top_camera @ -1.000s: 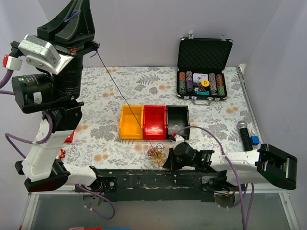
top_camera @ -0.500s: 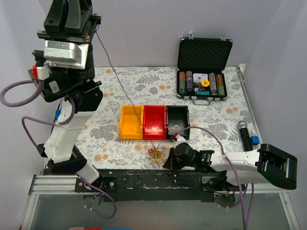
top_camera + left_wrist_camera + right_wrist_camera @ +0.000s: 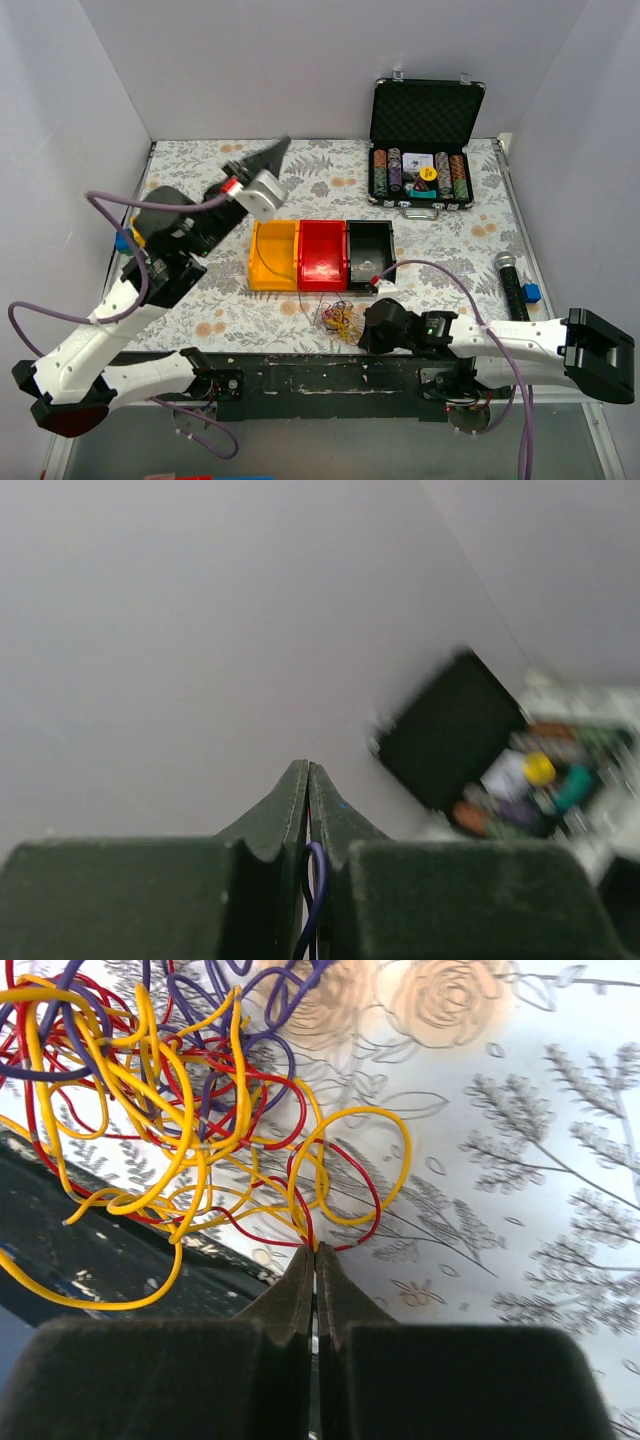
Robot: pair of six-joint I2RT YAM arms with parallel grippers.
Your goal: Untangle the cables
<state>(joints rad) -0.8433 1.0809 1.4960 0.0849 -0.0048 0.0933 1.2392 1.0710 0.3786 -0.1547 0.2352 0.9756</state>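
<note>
The fist-sized tangle of hair-thin yellow, red and purple wires lies at the near edge of the floral-patterned table, just in front of the red plastic bin. In the right wrist view some yellow loops hang over the dark front rail. The right gripper sits at the tangle's right side, its fingers pressed together and nipping yellow and red loops at their tips. The right arm lies low and outstretched along the near edge, reaching leftward. The left arm rises from the near left corner, bends at the elbow and slants toward the back wall, with the left gripper pointing up and to the right (well apart from the tangle). Its fingers are closed on a single purple strand. Beside the red bin stand a yellow plastic bin and a black plastic bin; an open black case of poker chips sits at the back right
</note>
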